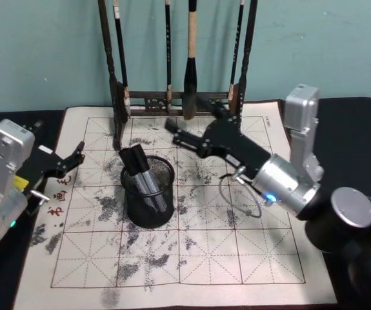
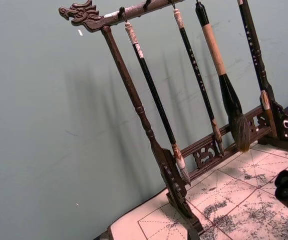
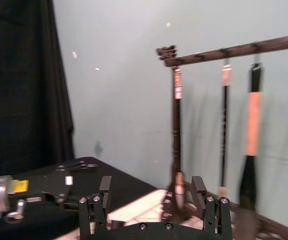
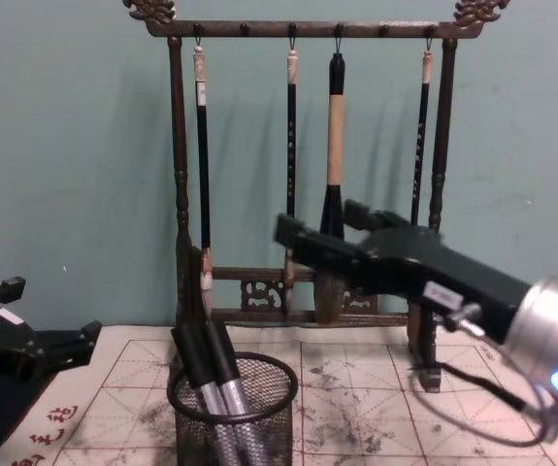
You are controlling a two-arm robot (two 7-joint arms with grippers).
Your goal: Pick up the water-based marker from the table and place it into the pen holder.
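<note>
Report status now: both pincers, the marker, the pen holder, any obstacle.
Right pincer open, empty, raised behind the pen holder. Left pincer open, idle at table's left edge. Markers stand in holder. Brush rack close behind right pincer.

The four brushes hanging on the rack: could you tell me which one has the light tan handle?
The thick brush, third from the left on the brush rack; the other three have slim black handles.

Table (image 1: pixel 359 116): dark surface, covered mid-area by a whitish cloth (image 1: pixel 237 258) with red grid lines, red characters along its left edge, grey ink stains. Standing on the cloth: black mesh pen holder (image 1: pixel 148 194) near centre-left; wooden brush rack (image 1: pixel 172 100) at the far edge, against the wall.
</note>
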